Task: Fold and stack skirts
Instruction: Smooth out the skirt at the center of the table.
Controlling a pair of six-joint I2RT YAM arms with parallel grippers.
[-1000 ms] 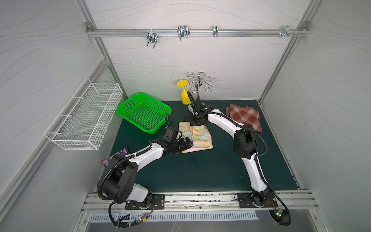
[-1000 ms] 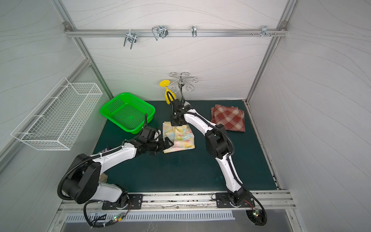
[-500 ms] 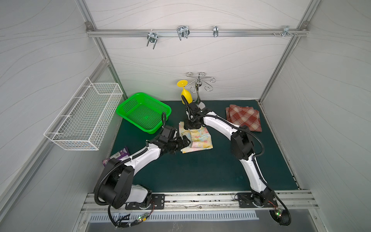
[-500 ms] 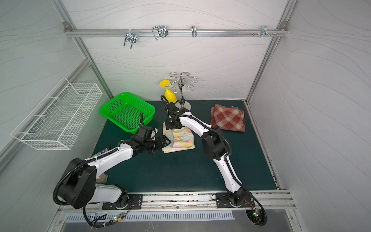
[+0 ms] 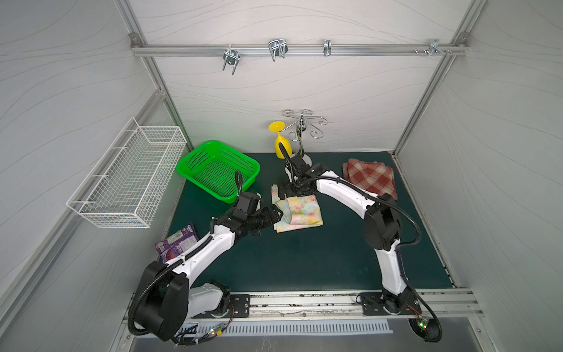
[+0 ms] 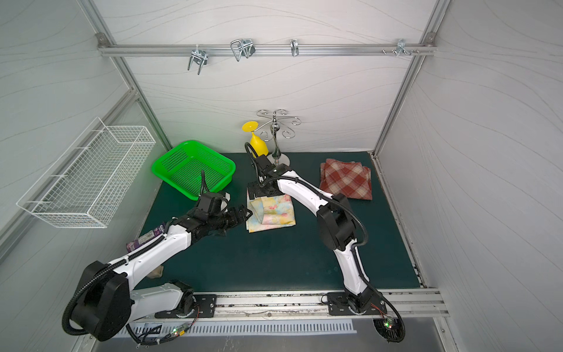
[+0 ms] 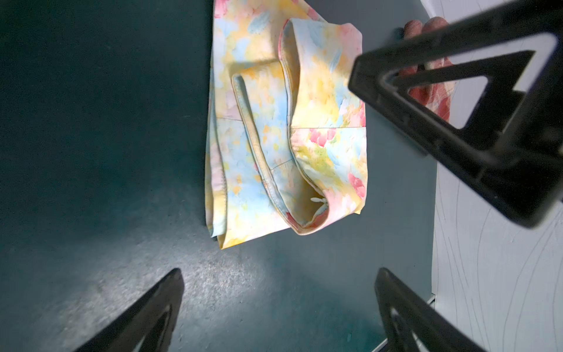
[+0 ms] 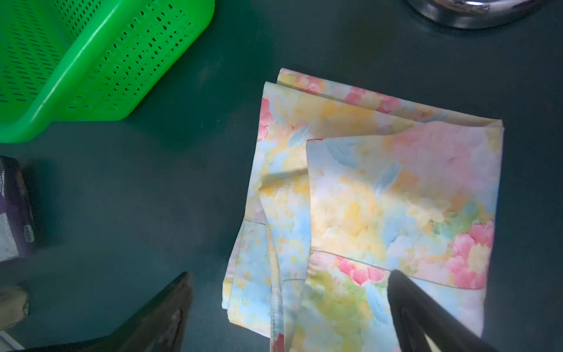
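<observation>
Green mat (image 5: pixel 304 262) bears floral skirt (image 5: pixel 300 213) and purple wrapper (image 5: pixel 176 245), lettering unreadable.

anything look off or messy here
The thin pale floral cloth skirt is folded unevenly: its top flap gapes open and layer edges do not line up. A crumpled purple snack wrapper lies at the edge of the dark green mat.

Floral skirt (image 5: pixel 304 210) pale yellow-blue, pink flowers; plaid skirt (image 5: pixel 370 178) red-brown and cream; basket (image 5: pixel 201 186) green.
</observation>
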